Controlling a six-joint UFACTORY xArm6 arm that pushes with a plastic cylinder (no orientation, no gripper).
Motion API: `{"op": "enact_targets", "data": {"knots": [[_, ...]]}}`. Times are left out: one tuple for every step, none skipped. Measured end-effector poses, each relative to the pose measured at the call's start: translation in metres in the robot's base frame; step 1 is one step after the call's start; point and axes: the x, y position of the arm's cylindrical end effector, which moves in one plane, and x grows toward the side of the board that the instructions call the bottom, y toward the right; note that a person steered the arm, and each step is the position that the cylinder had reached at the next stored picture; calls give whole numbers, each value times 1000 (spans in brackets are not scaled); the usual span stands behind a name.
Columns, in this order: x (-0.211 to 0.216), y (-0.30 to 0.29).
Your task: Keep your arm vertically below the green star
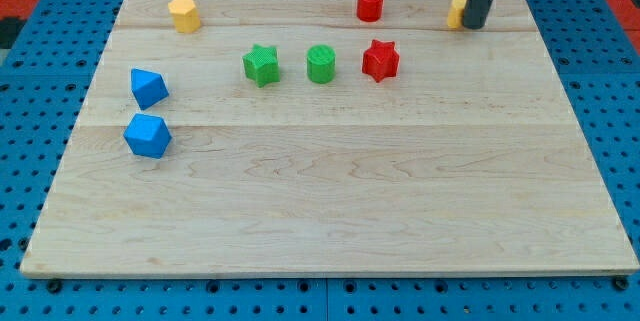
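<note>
We judge the task barely begun; my tip [471,27] stands at the view's top right of the table [330,211], touching or just in front of a yellow block [456,11], and so well apart from the green star [261,65], which lies left of centre in the upper half; to be vertically below that star, the tip has to come far toward the view's left and down past the star's row, into the bare wood beneath it; nothing of that is done as the blocks now lie.

There is no claw on this arm, only the dark rod, so we cannot speak of it as released or clenched on anything.

Counting the blocks, we find eight: two green, the star and a green cylinder [321,64] just to its right; two red, a red star [380,60] beside the cylinder and a red cylinder [370,3] near the top edge; two blue blocks [148,88] [148,136] at the left, one above the other; two yellow, a yellow block [184,14] at the top left and the one by the tip, whose shape is mostly hidden by the rod, so we leave it unnamed.
</note>
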Motion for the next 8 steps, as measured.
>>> {"op": "enact_targets", "data": {"knots": [[-11,-4],[-19,-12],[-19,-12],[-12,-12],[7,-26],[31,-61],[48,-83],[98,-72]]}}
